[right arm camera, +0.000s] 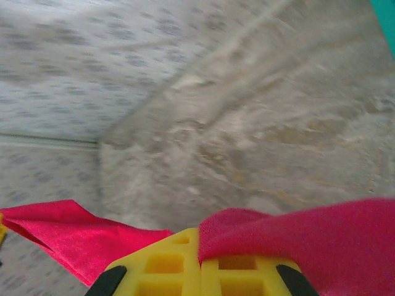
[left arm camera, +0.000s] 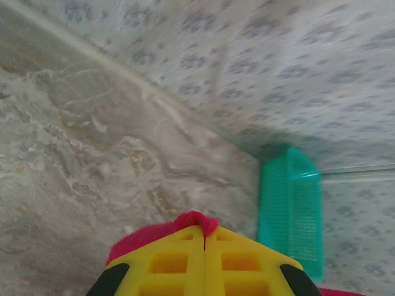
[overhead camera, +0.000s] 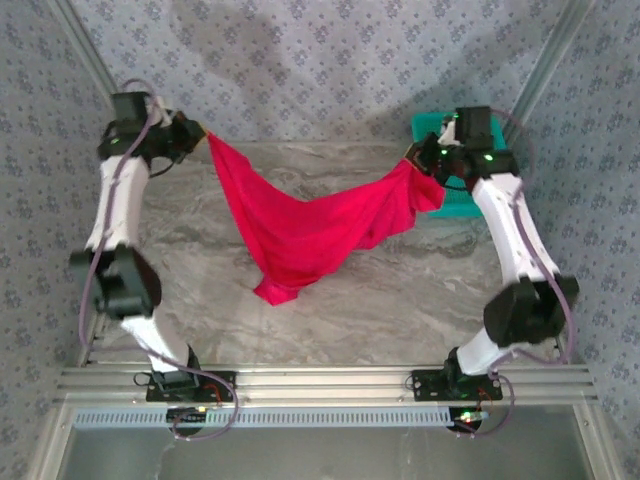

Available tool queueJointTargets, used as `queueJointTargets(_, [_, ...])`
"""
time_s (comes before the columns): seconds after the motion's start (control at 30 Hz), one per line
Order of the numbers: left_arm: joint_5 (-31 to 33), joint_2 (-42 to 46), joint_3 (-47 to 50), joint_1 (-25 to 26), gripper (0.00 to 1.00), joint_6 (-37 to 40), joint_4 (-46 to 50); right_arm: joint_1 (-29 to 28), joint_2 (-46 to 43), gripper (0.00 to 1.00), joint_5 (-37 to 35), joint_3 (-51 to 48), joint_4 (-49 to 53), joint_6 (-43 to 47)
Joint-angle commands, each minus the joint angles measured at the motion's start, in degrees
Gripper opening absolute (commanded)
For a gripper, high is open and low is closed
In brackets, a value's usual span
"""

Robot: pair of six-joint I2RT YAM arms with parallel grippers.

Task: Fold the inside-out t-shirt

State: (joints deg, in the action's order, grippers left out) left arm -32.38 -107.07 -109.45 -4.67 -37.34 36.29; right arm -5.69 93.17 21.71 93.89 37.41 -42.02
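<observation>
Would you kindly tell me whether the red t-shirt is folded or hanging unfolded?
Unfolded: the t-shirt sags between the left end effector and right end effector, each shut on its cloth.

The t-shirt (overhead camera: 310, 235) hangs between my two arms: my left pincer (overhead camera: 203, 135) pinches one end at the far left, my right pincer (overhead camera: 412, 160) the other at the far right. Its sagging middle reaches the table (overhead camera: 380, 300) between them. The basket (overhead camera: 462, 203) sits just behind my right pincer.

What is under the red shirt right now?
Marbled table lies under the shirt, which hangs between the left end effector and right end effector. The table patch beneath its drooping middle is covered, as is part of the teal basket behind its right end.
</observation>
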Motion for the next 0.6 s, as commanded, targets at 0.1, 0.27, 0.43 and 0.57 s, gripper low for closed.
queueJointTargets(0.1, [14.41, -20.25, -29.63, 4.12, 0.32, 11.63, 22.56, 0.18, 11.59, 0.52, -5.12, 5.45, 2.74, 1.86])
queueJointTargets(0.27, [24.83, -10.72, -12.19, 11.75, 0.4, 16.6, 22.21, -1.59, 8.66, 0.63, -6.92, -0.99, 3.67, 7.8])
queueJointTargets(0.43, [24.74, 11.05, 25.26, 20.66, 0.44, 9.39, 6.07, -4.07, 3.62, 0.63, -8.18, -12.49, 2.67, 9.53])
queueJointTargets(0.57, [24.42, 20.66, 42.48, 31.37, 0.42, -0.53, -4.1, -4.59, 2.06, 0.63, -7.44, -19.52, 1.26, 10.29])
